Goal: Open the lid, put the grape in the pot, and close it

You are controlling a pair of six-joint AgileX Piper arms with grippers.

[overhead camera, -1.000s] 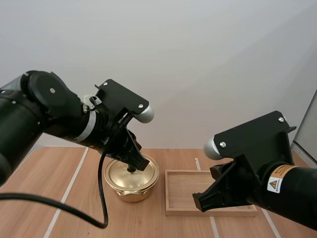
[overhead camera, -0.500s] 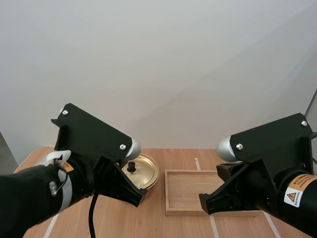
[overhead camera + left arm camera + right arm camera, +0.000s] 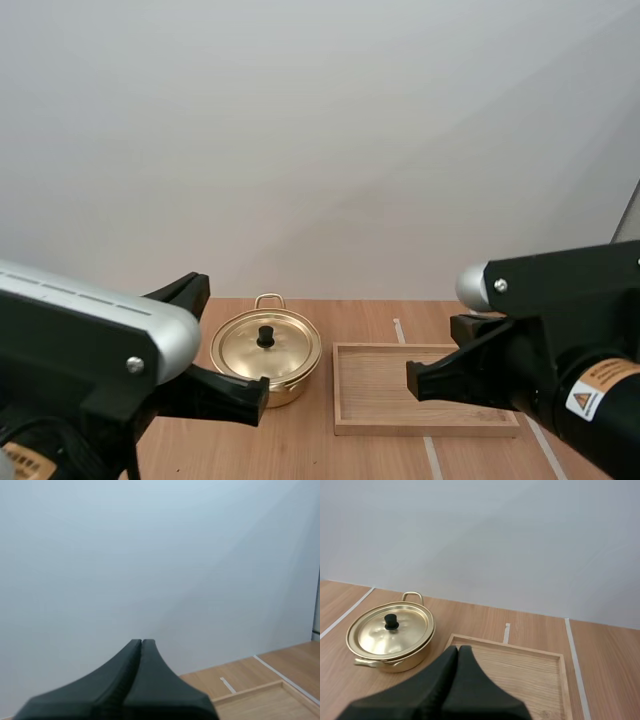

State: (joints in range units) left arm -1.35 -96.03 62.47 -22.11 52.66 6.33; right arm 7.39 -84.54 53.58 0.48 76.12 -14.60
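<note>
A golden pot (image 3: 266,352) stands on the wooden table with its lid (image 3: 390,632) on, a black knob (image 3: 265,337) in the lid's middle. In the right wrist view it stands beyond my right gripper (image 3: 458,649), whose fingers lie together as one dark wedge, shut on nothing, above the wooden tray's near end. My left gripper (image 3: 141,642) is also shut on nothing, raised and facing the pale wall, well back from the pot. In the high view my left arm (image 3: 90,350) fills the near left and my right arm (image 3: 550,350) the near right.
A shallow wooden tray (image 3: 430,402) lies just right of the pot; its corner (image 3: 260,700) shows beyond my left gripper. White tape lines (image 3: 572,660) run across the table. A plain pale wall rises behind the table's far edge.
My left gripper has let go of the lid's knob and drawn back and up toward the camera. The lid stays on the pot. My right arm has risen slightly.
</note>
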